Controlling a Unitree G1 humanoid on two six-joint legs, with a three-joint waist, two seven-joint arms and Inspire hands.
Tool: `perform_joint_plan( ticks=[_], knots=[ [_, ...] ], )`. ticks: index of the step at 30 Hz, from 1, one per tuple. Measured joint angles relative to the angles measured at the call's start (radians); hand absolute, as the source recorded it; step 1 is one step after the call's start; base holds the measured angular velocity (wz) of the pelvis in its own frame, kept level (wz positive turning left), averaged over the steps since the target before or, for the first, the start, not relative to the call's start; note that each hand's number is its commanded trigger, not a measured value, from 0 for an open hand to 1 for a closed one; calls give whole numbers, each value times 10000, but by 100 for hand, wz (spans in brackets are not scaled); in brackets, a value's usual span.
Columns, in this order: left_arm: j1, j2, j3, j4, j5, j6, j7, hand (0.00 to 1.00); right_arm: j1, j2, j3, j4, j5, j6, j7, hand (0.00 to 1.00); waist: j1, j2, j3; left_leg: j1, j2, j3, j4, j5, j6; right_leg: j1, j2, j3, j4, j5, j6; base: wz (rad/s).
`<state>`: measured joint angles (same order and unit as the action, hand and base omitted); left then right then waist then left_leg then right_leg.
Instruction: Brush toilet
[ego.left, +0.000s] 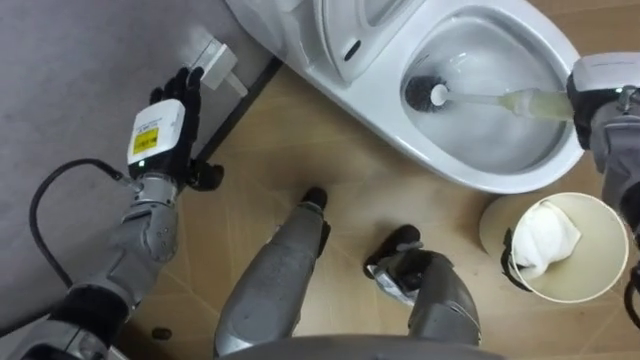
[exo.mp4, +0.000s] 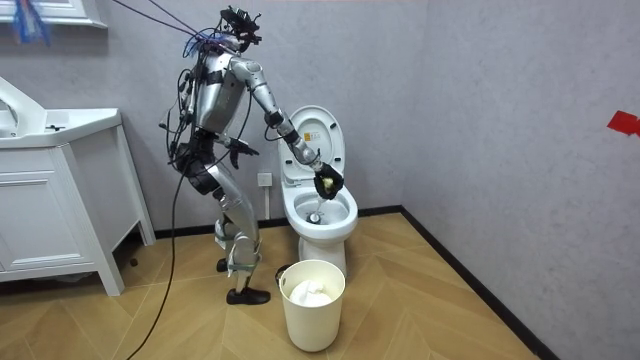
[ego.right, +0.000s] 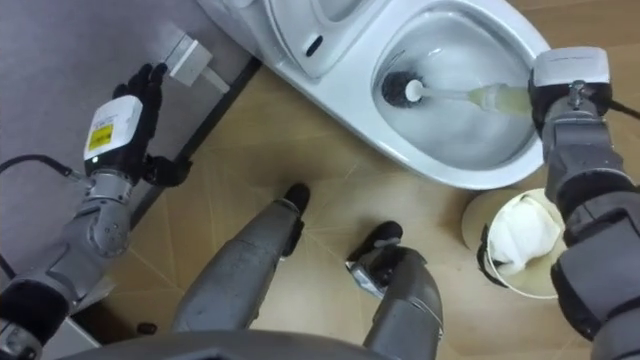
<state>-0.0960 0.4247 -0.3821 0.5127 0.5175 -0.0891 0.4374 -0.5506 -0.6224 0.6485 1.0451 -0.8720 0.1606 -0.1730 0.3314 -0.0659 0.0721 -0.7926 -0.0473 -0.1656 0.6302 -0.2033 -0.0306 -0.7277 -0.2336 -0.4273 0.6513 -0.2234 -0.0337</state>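
The fingers (ego.left: 182, 88) of your left hand (ego.left: 163, 128) are stretched out straight and hold nothing. That hand hangs off to your left, close to the grey painted wall (ego.left: 70, 60) and just above a small white plastic socket plate (ego.left: 215, 62). You can't tell whether the fingertips touch the wall.

Your right hand (ego.left: 600, 90) is over the right-hand rim of the white ceramic toilet (ego.left: 455, 172). From your head camera its fingers are tucked under the back of the hand. The room view shows them curled round the grip of the toilet brush (ego.left: 525, 103), a long tool with a pale yellow translucent handle. The handle runs across the open bowl from your right. Its round dark bristle head (ego.left: 424, 92) is down inside the bowl, at the end nearest the raised white lid (exo.mp4: 318, 128). Whether the bristles press on the porcelain cannot be made out.

You stand on the wooden herringbone floor (ego.left: 300, 160) beside the toilet, on the room view's left of it, leaning with your right arm reaching down to the bowl. A round cream plastic waste bin (ego.left: 605, 225) stands just in front of the toilet, near your right foot, with a crumpled white wad (ego.left: 545, 238) inside it. A white vanity cabinet (exo.mp4: 60, 200) stands well apart, at the room view's left.
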Motion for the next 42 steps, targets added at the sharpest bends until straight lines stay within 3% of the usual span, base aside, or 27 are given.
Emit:
perform_joint_plan(
  ticks=[5, 11, 19, 28, 31, 36, 42],
  knots=[
    [88, 107, -5, -97, -448, -325, -151, 0, 712, -82, -24, -853, -31, 317, -153, 100, 27, 65, -23, 6, 175, -124, -67, -38, -49, 205, 280, -162, -439, 108, -9, -2],
    [96, 268, -12, -235, -555, -647, -153, 0, 791, -106, -31, -954, -2, 318, -272, 100, 25, 113, -53, 10, 320, -140, -151, -72, -106, 271, 450, -251, -641, 185, -73, -5],
    [144, 441, -47, -213, -495, -604, -12, 0, 591, -80, 181, -235, 1272, 230, -232, 100, 112, 146, -65, 17, 322, -139, -162, -78, -111, 302, 430, -317, -616, 187, -77, 1],
    [16, 461, 550, -852, 378, -427, 1633, 0, 492, 81, 43, 1227, 4017, -11, -193, 100, 325, 414, -33, 10, 77, -153, -24, -42, -40, 277, 46, -401, -224, 22, -32, 8],
    [-13, 377, 668, -889, 611, -425, 2242, 0, 504, 383, -150, 1638, 4979, -123, -126, 100, 264, 413, -32, 18, 74, -154, -43, -35, -34, 276, 55, -387, -193, 23, -32, 0],
    [-258, 150, 645, -1388, 841, -412, 3143, 0, 486, 561, -145, 2138, 6411, -396, 236, 100, 168, 414, -29, 17, 38, -106, 133, -44, -20, 198, 37, -164, 8, -17, 14, 1],
    [-612, 138, 645, -1377, 853, -404, 3410, 0, 403, 890, -369, 2331, 7431, -435, 728, 100, -212, 478, 13, -8, -9, -55, 287, -82, 21, 172, -61, -103, 231, -59, 8, -1]
  ],
)
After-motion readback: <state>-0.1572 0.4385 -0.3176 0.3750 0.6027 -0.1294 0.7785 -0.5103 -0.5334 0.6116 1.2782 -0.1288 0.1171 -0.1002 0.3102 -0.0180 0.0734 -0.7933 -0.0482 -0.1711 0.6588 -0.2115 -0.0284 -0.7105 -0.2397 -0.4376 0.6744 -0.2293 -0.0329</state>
